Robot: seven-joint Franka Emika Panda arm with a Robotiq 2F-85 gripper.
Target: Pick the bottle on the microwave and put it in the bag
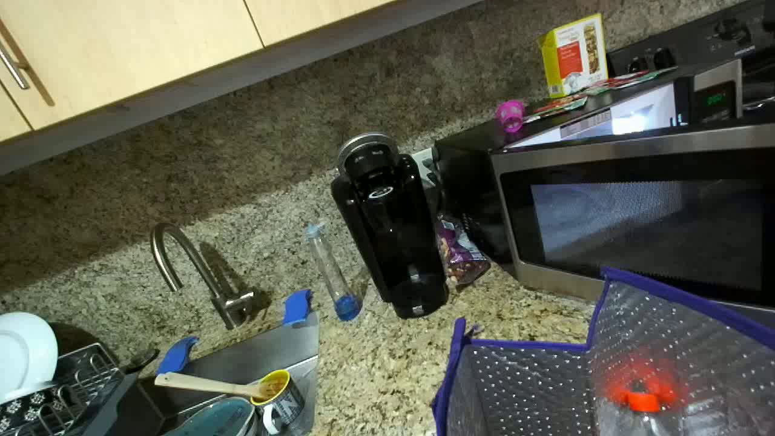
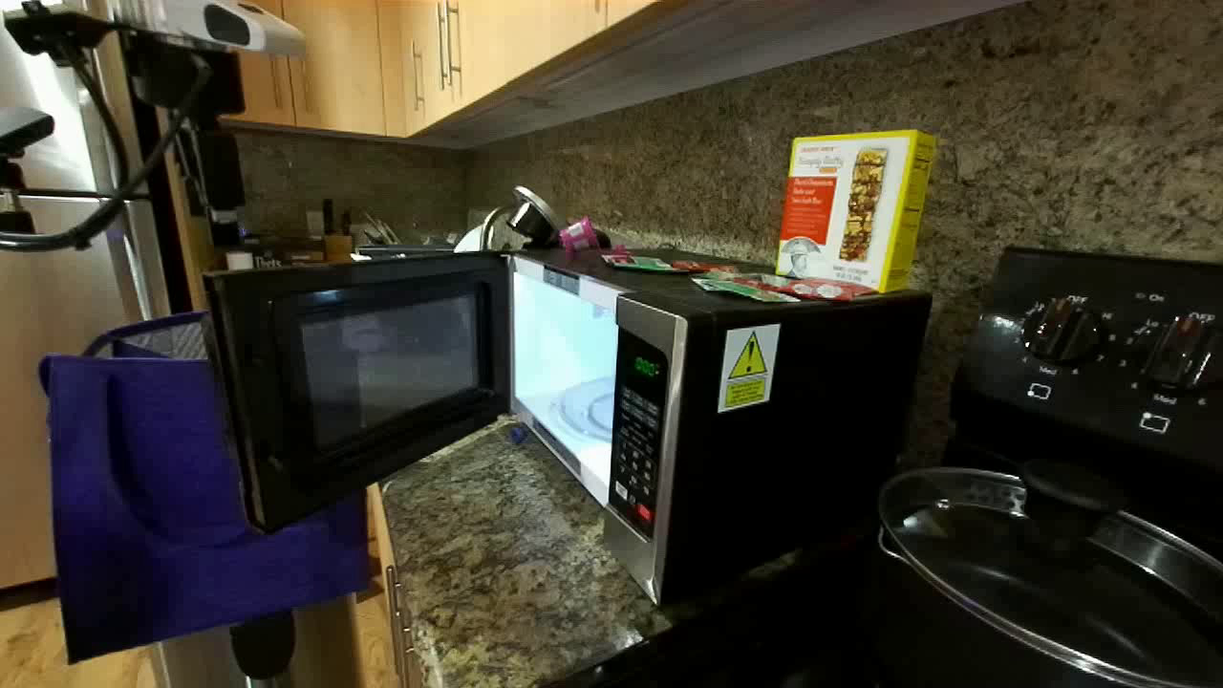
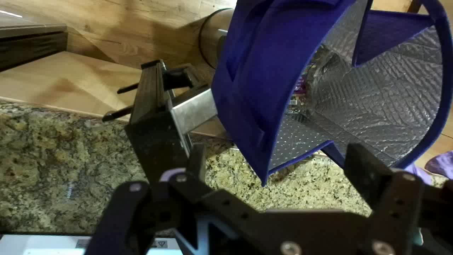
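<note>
The cup, a very small magenta-purple thing, sits on top of the microwave near its edge by the coffee maker, in both exterior views [image 1: 510,116] [image 2: 578,235]. The silver-and-black microwave [image 1: 505,212] stands on the counter with its door open and its inside lit; it shows in both exterior views [image 2: 803,497]. The bag has blue edges and silvery dotted sides and stands open at the counter's edge, in all views [image 1: 527,375] [image 2: 182,478] [image 3: 269,71]. My gripper [image 3: 277,157] is open and empty in the wrist view, near the bag's corner and above the counter.
A yellow carton [image 1: 575,57] and flat sachets [image 2: 745,285] lie on the microwave. A black coffee maker [image 1: 393,230] and clear blue-based bottle [image 1: 330,272] stand beside it. The open microwave door [image 2: 382,373] juts toward the bag. A purple packet [image 3: 300,86] lies inside the bag.
</note>
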